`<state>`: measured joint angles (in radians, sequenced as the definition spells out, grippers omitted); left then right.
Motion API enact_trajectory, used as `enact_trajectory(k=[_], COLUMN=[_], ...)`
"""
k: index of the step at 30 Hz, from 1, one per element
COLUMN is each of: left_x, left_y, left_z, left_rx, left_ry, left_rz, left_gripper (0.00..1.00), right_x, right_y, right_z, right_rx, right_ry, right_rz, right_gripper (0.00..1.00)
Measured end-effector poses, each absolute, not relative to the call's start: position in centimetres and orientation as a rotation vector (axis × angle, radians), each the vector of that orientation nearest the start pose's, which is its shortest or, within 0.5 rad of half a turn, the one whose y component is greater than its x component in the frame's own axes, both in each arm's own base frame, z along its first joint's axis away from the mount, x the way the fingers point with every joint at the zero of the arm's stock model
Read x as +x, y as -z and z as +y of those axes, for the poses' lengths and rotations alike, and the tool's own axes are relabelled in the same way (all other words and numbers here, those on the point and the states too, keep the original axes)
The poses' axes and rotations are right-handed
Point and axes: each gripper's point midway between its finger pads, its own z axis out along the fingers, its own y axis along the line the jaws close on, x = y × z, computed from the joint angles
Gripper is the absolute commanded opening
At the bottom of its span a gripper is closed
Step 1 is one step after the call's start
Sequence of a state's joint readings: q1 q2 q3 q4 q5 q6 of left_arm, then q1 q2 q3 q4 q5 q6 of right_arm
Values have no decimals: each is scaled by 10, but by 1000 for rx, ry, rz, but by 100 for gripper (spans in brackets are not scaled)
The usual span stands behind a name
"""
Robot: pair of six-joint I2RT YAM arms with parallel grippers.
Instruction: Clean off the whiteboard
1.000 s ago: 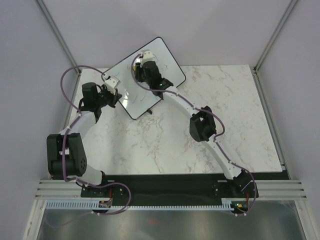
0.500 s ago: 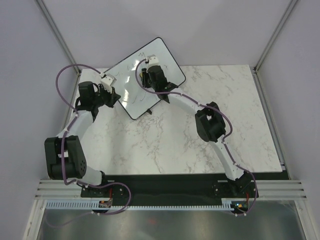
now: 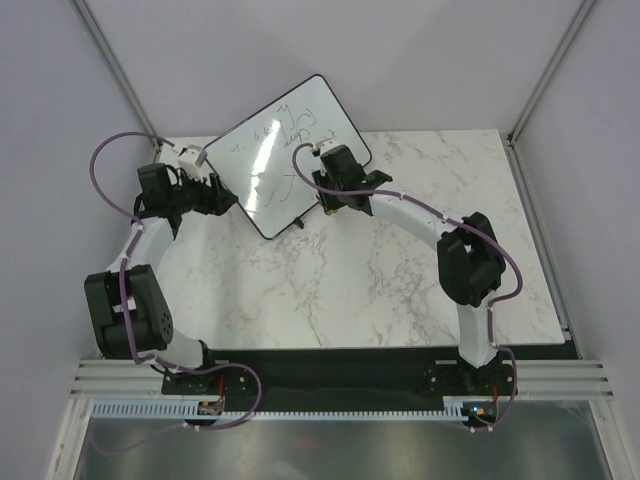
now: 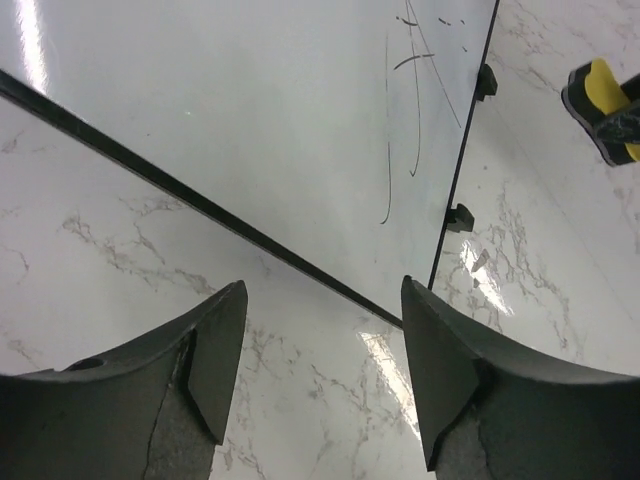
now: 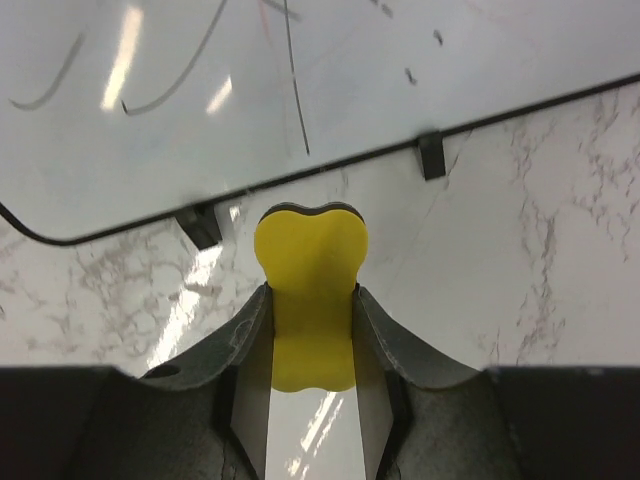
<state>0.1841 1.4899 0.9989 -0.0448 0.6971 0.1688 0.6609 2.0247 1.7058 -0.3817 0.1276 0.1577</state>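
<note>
Two robot arms reach across a marble table (image 3: 450,260), seen from overhead. At the left, the left gripper (image 4: 318,300) has its dark jaws spread apart with nothing between them. It sits at the nine o'clock side of the whiteboard (image 3: 290,140), just off the board's thin black rim, over bare marble.

Moving right, the whiteboard lies at about eleven o'clock from the table's middle. It is turned at an angle, with one corner pointing away from the arms. Its glossy white face carries dark pen strokes (image 4: 400,130), so the erasing looks unfinished. Two small black feet (image 5: 430,155) line the edge facing the right arm. Whether the board lies flat or leans up on them I cannot tell.

The board looks stiff, thin and probably light, with a slick face that gives fingers little to grip. Wiping pressure could make it slide on the smooth marble. The safest hold is likely a pinch across the rim on the left edge, clear of the writing.

At the right, the right gripper (image 5: 310,292) is clamped on a yellow eraser (image 5: 310,250). It sits at about four o'clock from the board's centre, off the surface, just beyond the footed edge.
</note>
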Motion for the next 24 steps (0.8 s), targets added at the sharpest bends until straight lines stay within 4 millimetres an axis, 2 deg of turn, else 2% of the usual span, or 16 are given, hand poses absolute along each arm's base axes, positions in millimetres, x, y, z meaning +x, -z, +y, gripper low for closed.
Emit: enact_trajectory(k=[3, 6, 9, 12, 13, 15, 16, 22, 24], left_x=[422, 428, 434, 442, 445, 453, 456, 467, 468], left_y=[-163, -153, -146, -143, -143, -143, -144, -153, -154], left_z=[-25, -19, -22, -26, -27, -27, -27, -26, -26], left_rx=[329, 273, 250, 246, 244, 238, 236, 234, 235], left_ry=[580, 642, 695, 749, 764, 779, 784, 790, 789], left_rz=[1977, 1983, 1977, 1958, 1951, 1939, 1933, 1895, 1890], left_gripper=[79, 80, 80, 80, 80, 80, 80, 79, 78], right_x=[419, 391, 369, 357, 355, 348, 345, 334, 334], right_y=[-109, -71, -50, -41, -40, -37, -36, -29, -31], right_z=[310, 292, 281, 280, 282, 285, 286, 289, 288], right_rx=[-547, -590, -618, -642, -647, -658, -664, -680, -679], right_ry=[-254, -207, -175, -170, -172, -175, -174, -171, -172], right_rz=[2342, 2470, 2556, 2585, 2588, 2595, 2598, 2618, 2617], right_gripper=[0, 1, 2, 17, 31, 41, 50, 72, 73])
